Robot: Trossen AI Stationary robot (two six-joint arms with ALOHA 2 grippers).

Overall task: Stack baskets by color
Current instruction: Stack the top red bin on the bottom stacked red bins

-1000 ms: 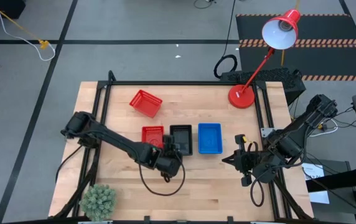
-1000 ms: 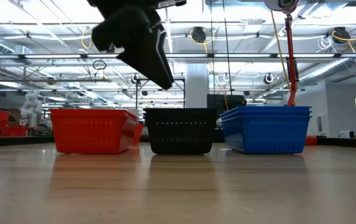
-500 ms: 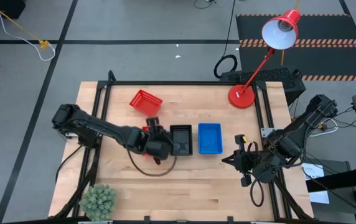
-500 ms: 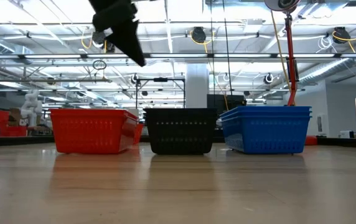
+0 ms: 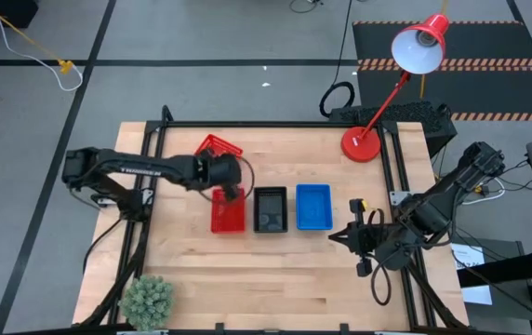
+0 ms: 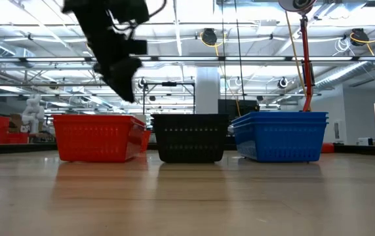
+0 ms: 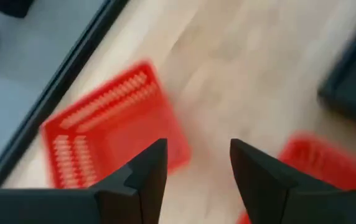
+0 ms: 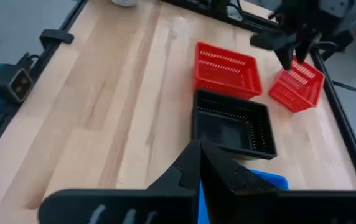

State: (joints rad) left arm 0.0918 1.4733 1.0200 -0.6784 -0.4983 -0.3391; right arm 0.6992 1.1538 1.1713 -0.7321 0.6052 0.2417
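Three piles of baskets stand in a row mid-table: red, black and blue. A single red basket lies askew toward the far edge, part hidden under my left arm. My left gripper hangs open and empty above the wood between that basket and the red pile, slanting down. In the low view it hovers above the red pile. My right gripper waits shut at the table's right, clear of the blue pile.
A red lamp's round base stands at the far right corner, with its shade over the floor beyond. A green plant sits at the near left corner. Bare wood lies along the near edge and on the far left.
My left gripper has swung from the near side of the red and black piles toward the table's far edge, passing over the red pile toward the single red basket. It has rolled about its own axis and stayed open. The baskets have not moved.
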